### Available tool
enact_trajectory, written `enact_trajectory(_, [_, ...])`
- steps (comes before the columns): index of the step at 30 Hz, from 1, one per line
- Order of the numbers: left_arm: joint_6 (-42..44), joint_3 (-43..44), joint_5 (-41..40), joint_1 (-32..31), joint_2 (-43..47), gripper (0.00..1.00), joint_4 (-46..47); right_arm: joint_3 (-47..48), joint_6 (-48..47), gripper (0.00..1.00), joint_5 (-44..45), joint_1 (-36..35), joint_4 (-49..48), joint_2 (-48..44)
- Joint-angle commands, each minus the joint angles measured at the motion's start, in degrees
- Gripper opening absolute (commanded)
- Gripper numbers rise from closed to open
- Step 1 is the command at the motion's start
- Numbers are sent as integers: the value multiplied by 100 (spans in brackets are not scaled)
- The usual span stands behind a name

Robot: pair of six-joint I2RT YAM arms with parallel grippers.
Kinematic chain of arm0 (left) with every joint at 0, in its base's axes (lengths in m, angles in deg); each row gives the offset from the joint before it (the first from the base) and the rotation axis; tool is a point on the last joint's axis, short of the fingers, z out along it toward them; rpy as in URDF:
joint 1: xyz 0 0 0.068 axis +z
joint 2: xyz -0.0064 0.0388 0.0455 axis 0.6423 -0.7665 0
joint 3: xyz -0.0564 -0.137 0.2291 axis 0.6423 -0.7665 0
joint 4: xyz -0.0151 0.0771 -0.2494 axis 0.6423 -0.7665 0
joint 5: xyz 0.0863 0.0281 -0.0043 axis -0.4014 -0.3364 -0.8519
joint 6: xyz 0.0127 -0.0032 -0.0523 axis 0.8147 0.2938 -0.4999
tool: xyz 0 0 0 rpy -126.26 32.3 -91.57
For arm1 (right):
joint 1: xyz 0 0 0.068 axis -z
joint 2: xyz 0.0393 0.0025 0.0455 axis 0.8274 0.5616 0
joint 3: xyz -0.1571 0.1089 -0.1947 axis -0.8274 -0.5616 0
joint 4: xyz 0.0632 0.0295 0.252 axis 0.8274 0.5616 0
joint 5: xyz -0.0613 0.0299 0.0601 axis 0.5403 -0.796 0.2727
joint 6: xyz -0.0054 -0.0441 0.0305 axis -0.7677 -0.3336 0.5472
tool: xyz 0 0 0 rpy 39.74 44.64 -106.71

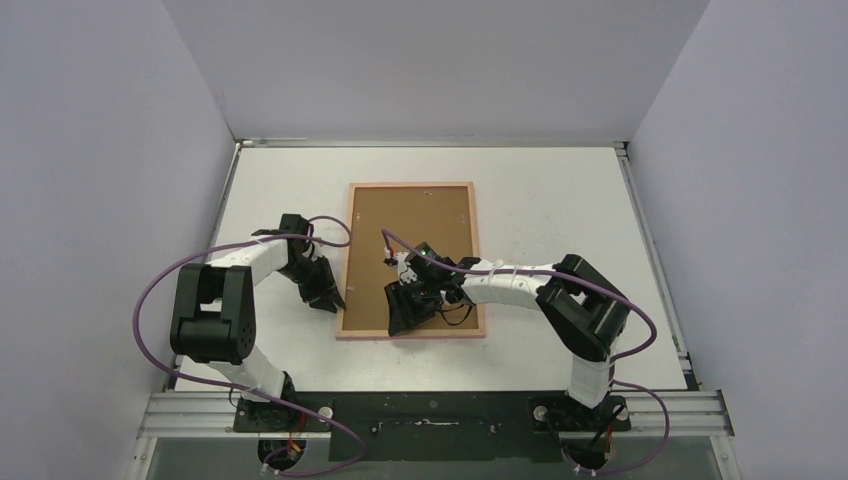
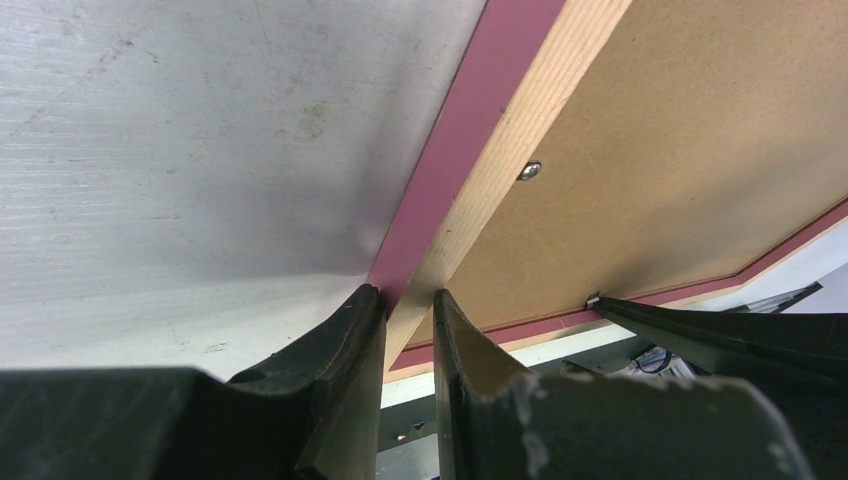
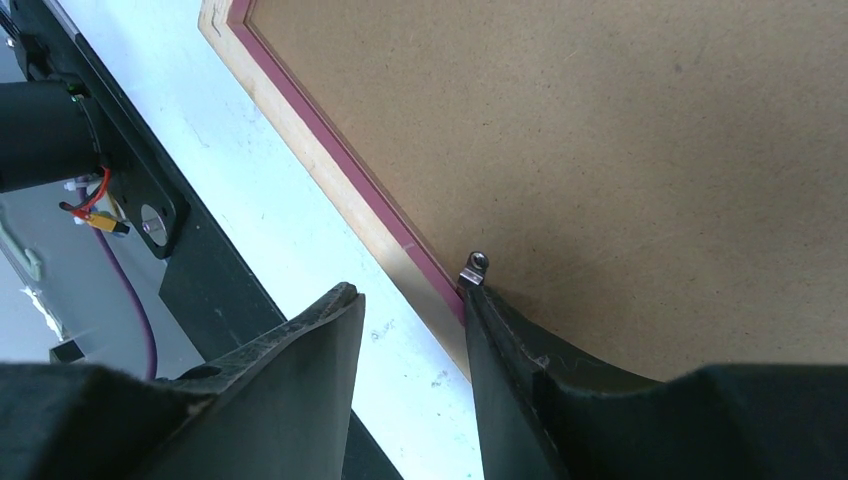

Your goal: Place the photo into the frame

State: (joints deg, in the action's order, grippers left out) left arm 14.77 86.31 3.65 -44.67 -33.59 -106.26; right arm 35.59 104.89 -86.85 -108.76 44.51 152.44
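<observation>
In the middle of the table the frame is laid face down, pale wood back up, with the brown backing board seated inside it. This layout is judged to suit the closing-up stage, since the back has to be reachable. The frame's left rail is pinched near its near corner by the left gripper, one finger on the pink outer side and one on the inner side. The rail fills the gap, so this is read as a closed grip on the frame, probably to steady it against sideways pushes. The right gripper is held over the near rail with its jaws apart. The outer finger is seen clear of the wood above bare table, while the inner fingertip is pressed against a small metal tab at the board's edge. This is likely done to turn the tab over the board and lock it. The photo is not seen in any view. It may lie under the board, but that cannot be confirmed. The frame's front face is hidden against the table. The near part of the board is covered by the right arm in the top view. How the tab is turned, and whether other tabs are set, cannot be made out.
</observation>
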Motion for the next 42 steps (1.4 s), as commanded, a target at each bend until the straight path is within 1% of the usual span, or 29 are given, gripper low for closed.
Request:
enact_trajectory(1, [-108, 69, 98, -8, -156, 14, 243, -104, 116, 43, -129, -139, -253, 242])
enact_trajectory(9, [-105, 76, 88, -8, -148, 14, 216, -64, 54, 45, -171, -139, -129, 143])
enact_trajectory(12, [-95, 94, 80, -12, -113, 14, 173, -23, 13, 45, -22, -104, 66, -118])
enact_trajectory(14, [-75, 106, 78, -7, -89, 14, 168, 25, 1, 46, 118, -34, 186, -364])
enact_trajectory(18, [-79, 68, 169, -12, -2, 18, 238, 76, 38, 47, 413, 202, 227, -885])
enact_trajectory(22, [-226, -83, 257, -24, 63, 18, 345, 42, 212, 47, 801, 428, -57, -1198])
enact_trajectory(24, [-316, -167, 214, -65, 98, 18, 373, -21, 432, 48, 1187, 536, -259, -1259])
enact_trajectory(28, [-439, -288, 186, -153, 180, 18, 371, -41, 888, 48, 1714, 743, -619, -1158])
enact_trajectory(32, [-647, -485, 139, -361, 408, 18, 414, 247, 1232, 47, 2026, 818, -748, -823])
enact_trajectory(36, [-1016, -818, 120, -647, 649, 18, 676, 583, 1665, 47, 2267, 860, -774, -568])
enact_trajectory(37, [-1111, -889, 92, -754, 717, 18, 719, 640, 1802, 47, 2356, 871, -781, -523])
enact_trajectory(39, [-1334, -1007, -6, -916, 909, 24, 767, 711, 2209, 47, 2591, 895, -746, -435])
enact_trajectory(42, [-1612, -1095, -185, -1041, 1335, 38, 864, 782, 2636, 48, 2666, 951, -767, -273])
